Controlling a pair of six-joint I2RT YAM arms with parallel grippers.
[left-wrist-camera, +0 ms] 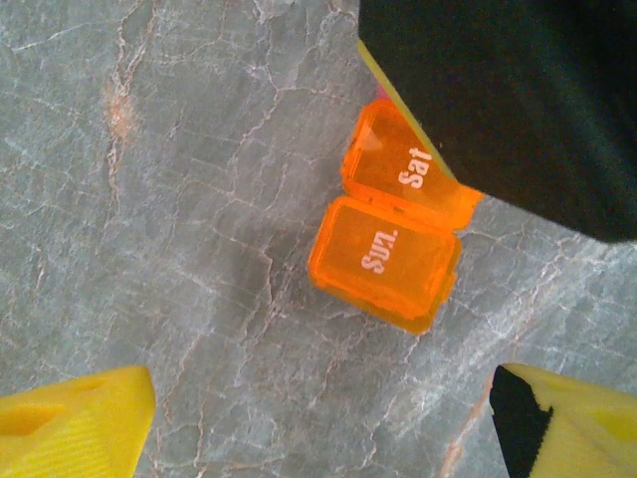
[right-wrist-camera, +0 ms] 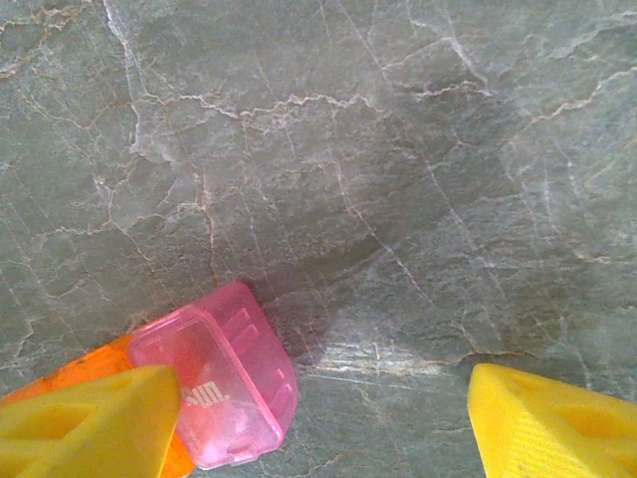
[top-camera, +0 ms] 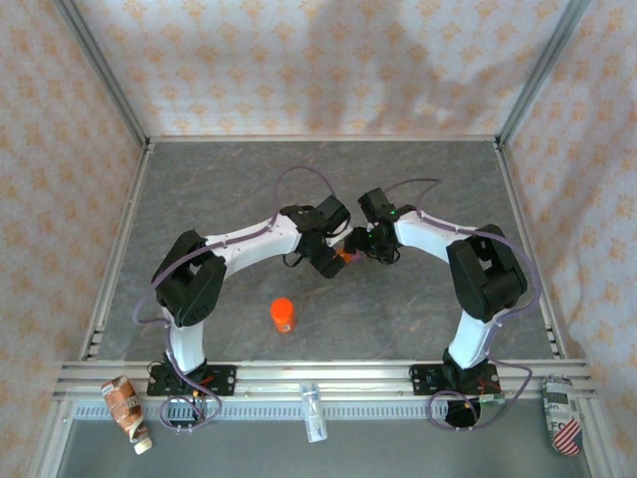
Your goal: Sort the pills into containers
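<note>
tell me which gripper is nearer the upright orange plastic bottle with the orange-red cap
Left. The left gripper hangs beyond and right of the orange plastic bottle; the right gripper sits farther, right of the left one, by the tiny orange-and-pink plastic pill box.

1. Walls [top-camera: 318, 60] with a pale orange floral print are enclosing the workspace on 3 sides.
2. A grey marbled tabletop [top-camera: 418, 189], veined in white, is lying flat between them.
3. Aluminium rails [top-camera: 318, 376] are running along its near edge.
4. Soft light is falling evenly.
</note>
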